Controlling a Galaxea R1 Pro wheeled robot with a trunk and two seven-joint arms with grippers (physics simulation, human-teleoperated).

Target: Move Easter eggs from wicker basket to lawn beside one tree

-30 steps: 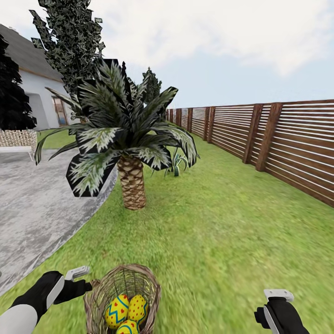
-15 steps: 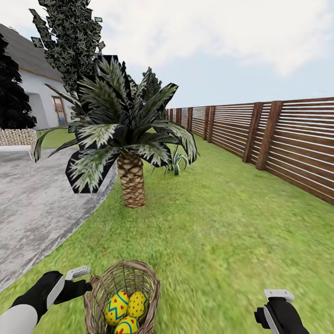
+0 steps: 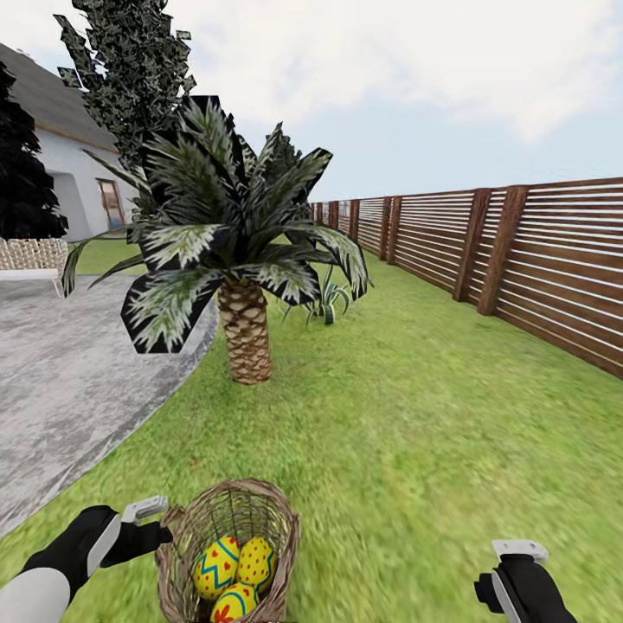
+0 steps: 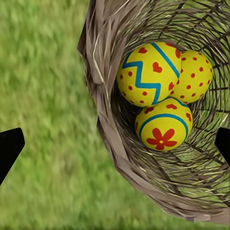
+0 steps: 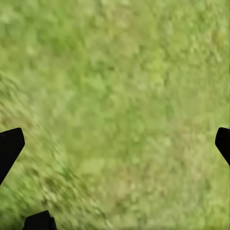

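The brown wicker basket [image 3: 229,541] stands on the lawn [image 3: 389,415] just in front of me. Three yellow Easter eggs lie inside it: a zigzag egg [image 3: 216,567], a dotted egg [image 3: 257,561] and a flower egg [image 3: 232,603]. My left gripper [image 3: 149,519] hovers just left of the basket's rim, open and holding nothing. In the left wrist view the eggs [image 4: 160,93] show close up inside the basket [image 4: 110,139]. My right gripper [image 3: 517,554] is open over bare grass [image 5: 124,110], well right of the basket. A tree [image 3: 130,61] with a dark mottled crown rises far back left.
A short palm [image 3: 247,333] with a scaly trunk stands ahead. Left of it lies a grey paved area [image 3: 61,372], with a white house [image 3: 61,164] and a black conifer [image 3: 22,182] beyond. A brown slat fence [image 3: 536,251] edges the right side.
The whole picture has shifted a little upward, so the camera has moved. The basket and palm sit slightly higher in view. Both grippers hold the same open pose.
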